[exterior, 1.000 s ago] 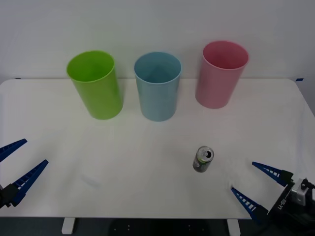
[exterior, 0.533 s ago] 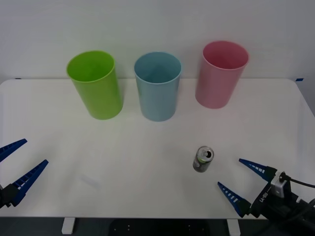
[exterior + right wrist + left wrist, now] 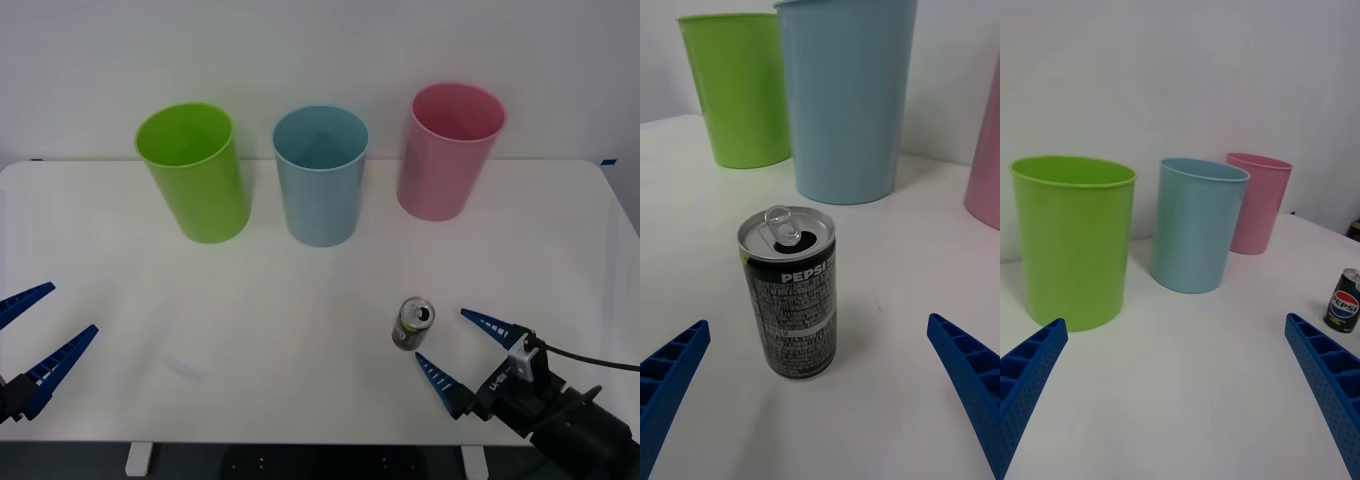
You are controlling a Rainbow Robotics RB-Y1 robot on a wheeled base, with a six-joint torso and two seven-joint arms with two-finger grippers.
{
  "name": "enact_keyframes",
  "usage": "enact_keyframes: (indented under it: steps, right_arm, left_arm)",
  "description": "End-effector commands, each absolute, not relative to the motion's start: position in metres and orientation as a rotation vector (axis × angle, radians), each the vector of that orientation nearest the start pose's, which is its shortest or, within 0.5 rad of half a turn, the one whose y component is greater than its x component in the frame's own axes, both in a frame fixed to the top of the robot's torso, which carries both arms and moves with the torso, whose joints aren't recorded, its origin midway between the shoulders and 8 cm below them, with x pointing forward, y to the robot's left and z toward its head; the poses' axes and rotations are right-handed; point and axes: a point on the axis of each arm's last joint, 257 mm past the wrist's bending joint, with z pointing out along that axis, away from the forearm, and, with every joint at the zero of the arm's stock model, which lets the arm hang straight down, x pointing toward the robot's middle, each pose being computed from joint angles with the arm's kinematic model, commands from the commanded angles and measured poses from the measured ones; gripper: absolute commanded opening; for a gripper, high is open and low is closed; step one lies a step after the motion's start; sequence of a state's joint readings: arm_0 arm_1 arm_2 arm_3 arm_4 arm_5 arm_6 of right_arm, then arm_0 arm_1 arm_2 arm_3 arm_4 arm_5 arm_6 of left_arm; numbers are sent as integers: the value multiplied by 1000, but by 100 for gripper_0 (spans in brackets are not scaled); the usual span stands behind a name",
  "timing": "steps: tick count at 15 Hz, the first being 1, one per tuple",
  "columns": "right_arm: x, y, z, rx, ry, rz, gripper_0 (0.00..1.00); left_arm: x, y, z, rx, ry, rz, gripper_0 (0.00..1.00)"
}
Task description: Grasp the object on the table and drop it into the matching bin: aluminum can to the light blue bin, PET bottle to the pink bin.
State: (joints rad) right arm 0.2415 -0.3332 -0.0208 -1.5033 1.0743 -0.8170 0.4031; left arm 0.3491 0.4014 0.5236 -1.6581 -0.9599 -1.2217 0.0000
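Just beside the upright aluminum can [image 3: 412, 323], right tool [image 3: 450, 352] agape.

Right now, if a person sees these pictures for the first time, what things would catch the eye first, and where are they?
Three tall bins stand in a row at the far side of the white table: a green bin on the left, a light blue bin in the middle, a pink bin on the right. Nearer, a small dark can stands upright, with the open right gripper just beside it. The open left gripper waits at the near left edge.
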Motion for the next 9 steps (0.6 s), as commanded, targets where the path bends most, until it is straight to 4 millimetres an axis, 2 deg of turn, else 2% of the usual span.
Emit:
enact_keyframes:
  steps: [1,9]
  right_arm:
    - [405,-179,-308,-634,1569,429,100]
    - [423,-154,-313,-625,1593,403,100]
  left_arm:
    - [342,330,-169,465,1441,-567,100]
    - [342,330,-169,465,1441,-567,100]
